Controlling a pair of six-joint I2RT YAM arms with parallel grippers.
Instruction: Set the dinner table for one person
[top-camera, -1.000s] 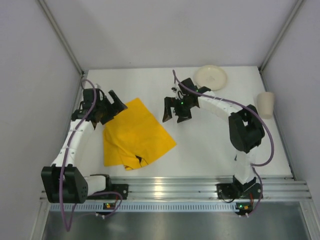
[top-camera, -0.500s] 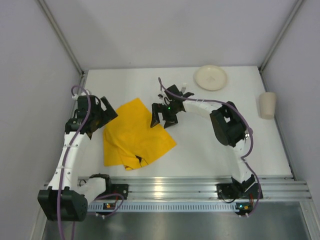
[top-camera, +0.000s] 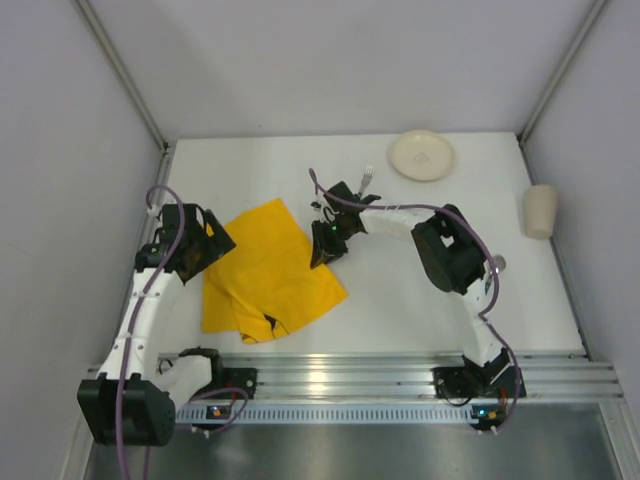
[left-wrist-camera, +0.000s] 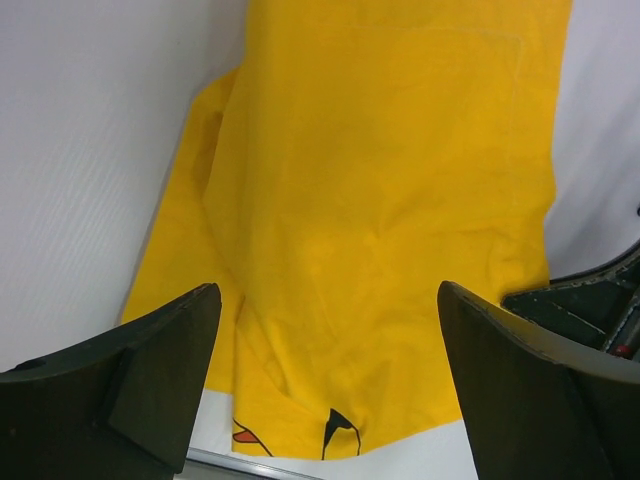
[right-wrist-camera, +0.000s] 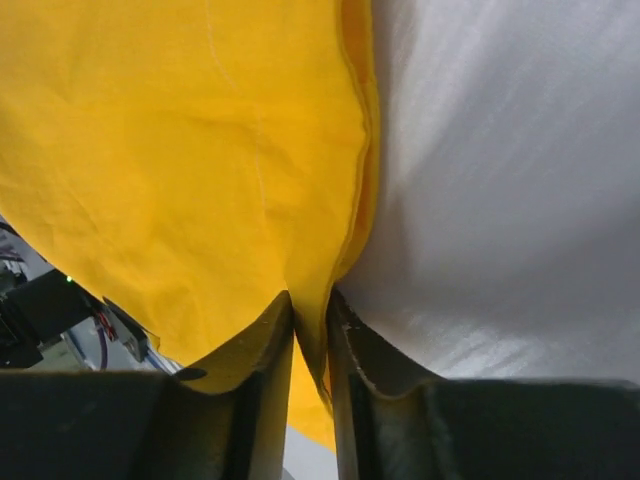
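Yellow mat (top-camera: 270, 270) now seemingly nipped by right pincer (right-wrist-camera: 310, 310).

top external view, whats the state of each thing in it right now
yellow cloth mat, rumpled, near corner folded over, right edge pinched
right gripper, shut on the mat's edge
left gripper, open over the mat, holding nothing
plate, right side up, empty
cup, far right, upright or not unclear
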